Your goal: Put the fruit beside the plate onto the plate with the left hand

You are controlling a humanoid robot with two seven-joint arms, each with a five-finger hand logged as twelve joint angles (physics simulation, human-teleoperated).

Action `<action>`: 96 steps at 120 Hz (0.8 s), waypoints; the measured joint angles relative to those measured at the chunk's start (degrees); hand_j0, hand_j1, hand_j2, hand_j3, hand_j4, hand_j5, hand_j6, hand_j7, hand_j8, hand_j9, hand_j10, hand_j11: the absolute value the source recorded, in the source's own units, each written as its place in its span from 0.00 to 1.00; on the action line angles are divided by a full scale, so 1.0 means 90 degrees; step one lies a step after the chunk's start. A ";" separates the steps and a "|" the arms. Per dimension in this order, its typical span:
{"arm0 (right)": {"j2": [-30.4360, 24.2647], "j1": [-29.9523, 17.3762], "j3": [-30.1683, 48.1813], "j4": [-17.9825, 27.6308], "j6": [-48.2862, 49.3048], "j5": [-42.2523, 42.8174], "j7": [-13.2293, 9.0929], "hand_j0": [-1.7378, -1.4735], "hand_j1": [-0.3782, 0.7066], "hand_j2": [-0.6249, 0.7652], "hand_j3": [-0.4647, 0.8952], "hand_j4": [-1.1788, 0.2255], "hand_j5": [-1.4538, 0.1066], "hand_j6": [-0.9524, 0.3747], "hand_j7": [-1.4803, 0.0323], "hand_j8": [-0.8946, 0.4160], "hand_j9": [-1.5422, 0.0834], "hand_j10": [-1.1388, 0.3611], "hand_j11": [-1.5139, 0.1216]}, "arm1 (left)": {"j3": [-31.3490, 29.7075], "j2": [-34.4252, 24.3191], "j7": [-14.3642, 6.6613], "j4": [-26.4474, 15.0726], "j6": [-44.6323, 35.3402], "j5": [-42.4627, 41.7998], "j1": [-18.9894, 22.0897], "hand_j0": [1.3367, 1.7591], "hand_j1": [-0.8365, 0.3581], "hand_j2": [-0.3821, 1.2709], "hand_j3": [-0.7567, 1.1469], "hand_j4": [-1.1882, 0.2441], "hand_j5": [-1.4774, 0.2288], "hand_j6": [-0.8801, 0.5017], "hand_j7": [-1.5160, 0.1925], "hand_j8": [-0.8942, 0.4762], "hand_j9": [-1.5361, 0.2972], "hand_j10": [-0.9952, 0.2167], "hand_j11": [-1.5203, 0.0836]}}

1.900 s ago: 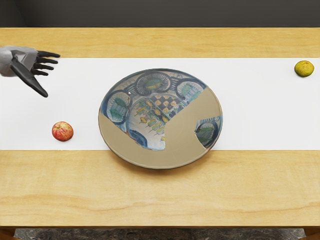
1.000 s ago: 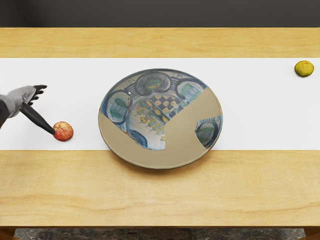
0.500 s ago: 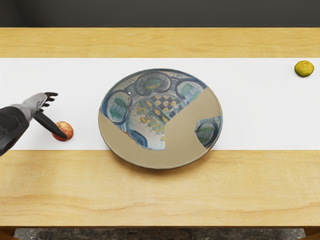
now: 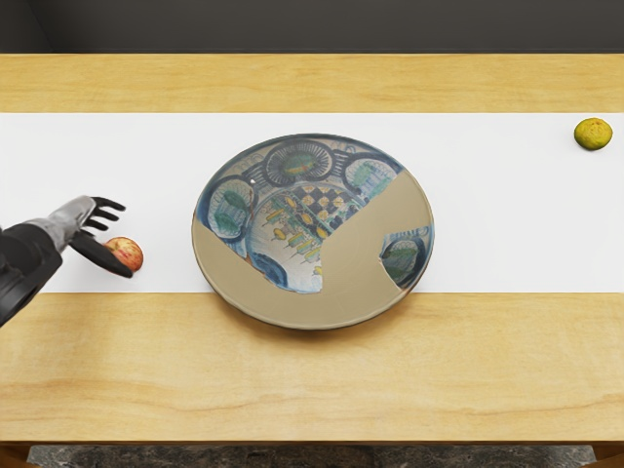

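A small red-and-yellow apple [image 4: 128, 253] lies on the white runner just left of the plate. The large round plate [image 4: 366, 283], patterned in blue with a tan part, sits in the middle of the table. My left hand [image 4: 101, 232] comes in from the left edge and hovers right at the apple. Its fingers are spread, the thumb crossing the apple's left side and the other fingers above it. The apple's left part is hidden behind the thumb. The fingers are not closed around it.
A yellow-green fruit [image 4: 592, 134] lies far off at the right end of the white runner [image 4: 507, 195]. The wooden table [image 4: 312, 370] extends in front of and behind the runner.
My left hand has come down from the upper left to the apple and has pushed a little further right and forward over it. The apple and plate have not moved.
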State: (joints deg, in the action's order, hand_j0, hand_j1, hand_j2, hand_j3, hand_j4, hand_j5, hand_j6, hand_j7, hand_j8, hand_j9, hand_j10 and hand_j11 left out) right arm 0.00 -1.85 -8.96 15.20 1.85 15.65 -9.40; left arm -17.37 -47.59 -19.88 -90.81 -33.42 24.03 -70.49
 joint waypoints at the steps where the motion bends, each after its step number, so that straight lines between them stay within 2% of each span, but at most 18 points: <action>1: 0.0000 0.0000 0.0000 0.0000 0.0000 0.0000 0.0000 0.30 0.05 0.45 0.34 0.83 0.91 0.70 0.96 0.67 0.93 0.75 0.91 | -0.0004 -0.0002 -0.0001 0.0000 -0.0004 0.0005 0.0000 0.76 0.71 0.27 0.40 0.63 0.65 0.43 0.67 0.44 0.64 0.59 0.72; 63: 0.0000 0.0000 0.0000 0.0000 0.0000 0.0000 0.0000 0.30 0.05 0.45 0.34 0.83 0.91 0.70 0.96 0.67 0.93 0.75 0.91 | -0.0127 0.0036 0.0001 -0.0014 -0.0012 0.0101 0.0000 0.75 0.58 0.26 0.40 0.52 0.50 0.31 0.52 0.33 0.50 0.45 0.56; 74: 0.0000 0.0000 0.0000 0.0000 0.0000 0.0000 0.0001 0.30 0.05 0.45 0.34 0.83 0.91 0.70 0.96 0.67 0.93 0.75 0.91 | -0.0158 0.0024 -0.0005 -0.0022 -0.0003 0.0097 0.0010 0.76 0.53 0.27 0.40 0.49 0.48 0.28 0.50 0.30 0.48 0.42 0.53; 96: 0.0000 0.0000 0.0000 0.0000 0.0001 0.0000 0.0000 0.30 0.05 0.45 0.34 0.83 0.91 0.70 0.96 0.67 0.93 0.75 0.91 | -0.0204 -0.0043 -0.0003 -0.0033 0.0014 0.0108 0.0010 0.76 0.48 0.38 0.40 0.43 0.42 0.31 0.44 0.28 0.42 0.35 0.47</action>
State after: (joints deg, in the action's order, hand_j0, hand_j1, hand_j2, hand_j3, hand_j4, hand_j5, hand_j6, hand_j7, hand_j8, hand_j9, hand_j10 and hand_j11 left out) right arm 0.00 -1.85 -8.96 15.20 1.86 15.65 -9.40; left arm -19.21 -47.97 -19.90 -91.11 -33.29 25.00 -70.40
